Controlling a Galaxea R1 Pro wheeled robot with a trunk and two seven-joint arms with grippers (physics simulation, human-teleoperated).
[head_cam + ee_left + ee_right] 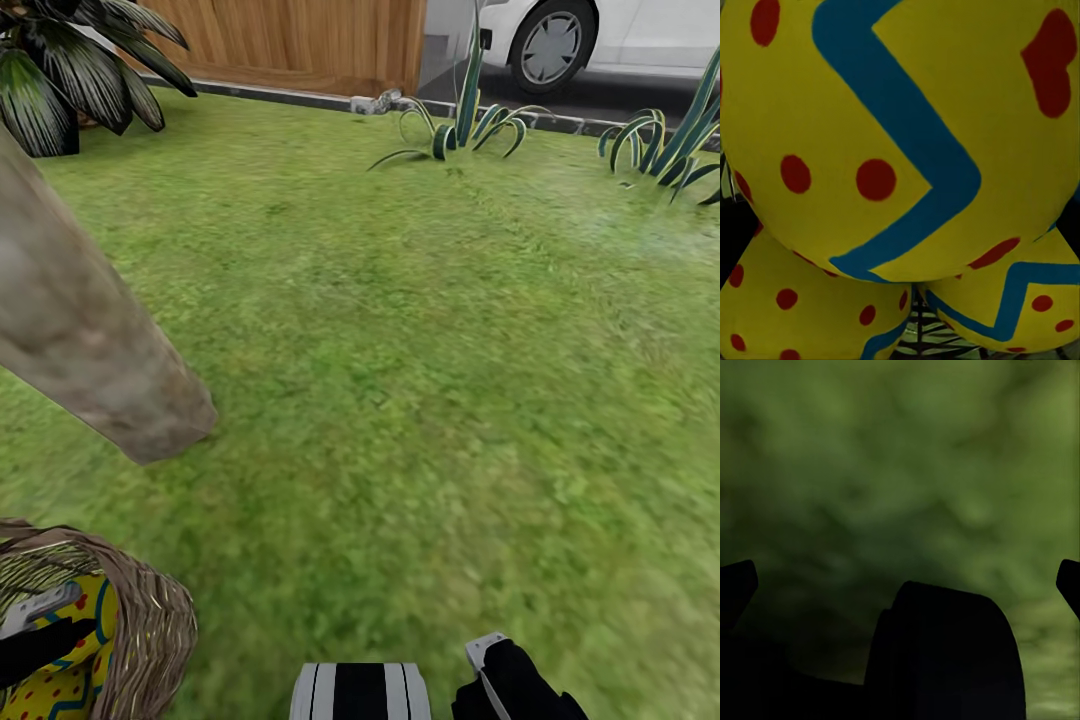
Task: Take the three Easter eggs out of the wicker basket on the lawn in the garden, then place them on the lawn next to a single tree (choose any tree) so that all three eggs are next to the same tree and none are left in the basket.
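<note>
Lawn: we see short green grass (pixel 420 380) across almost the whole head view, patchy in tone and bare of loose things through the middle; in the right wrist view it shows as a blurred green ground (pixel 907 472).
Tree: a thick mottled grey-brown trunk (pixel 90 340) slants in from the left edge and meets the grass near the lower left, just beyond the basket.
Wicker basket: the brown woven basket (pixel 150 640) stands on the lawn in the lower left corner of the head view, close to the foot of the trunk; we see only its right side and rim.
Easter eggs: yellow shell with red dots and a blue band (pixel 75 670) shows inside the basket. In the left wrist view we count three: one large egg (pixel 900 127) very close to the camera, resting over two lower ones (pixel 802 307) (pixel 1020 307), with basket weave (pixel 916 334) in the gap between them.
Left gripper: a dark and white part (pixel 35 625) reaches into the basket above the eggs; we cannot tell whether its fingers are apart or together.
Right gripper: low at the bottom edge of the head view (pixel 505 680), over grass; in its wrist view the two dark fingertips (pixel 736 585) stand far apart with nothing between them.
Garden edge: a wooden slat fence (pixel 300 40) and dark kerb (pixel 280 95) run along the top, with a dark-leaved plant (pixel 70 70) at upper left.
Border plants: striped spiky leaves (pixel 465 120) and (pixel 670 140) grow at the far edge.
Beyond: a white car (pixel 590 35) sits on paving.
</note>
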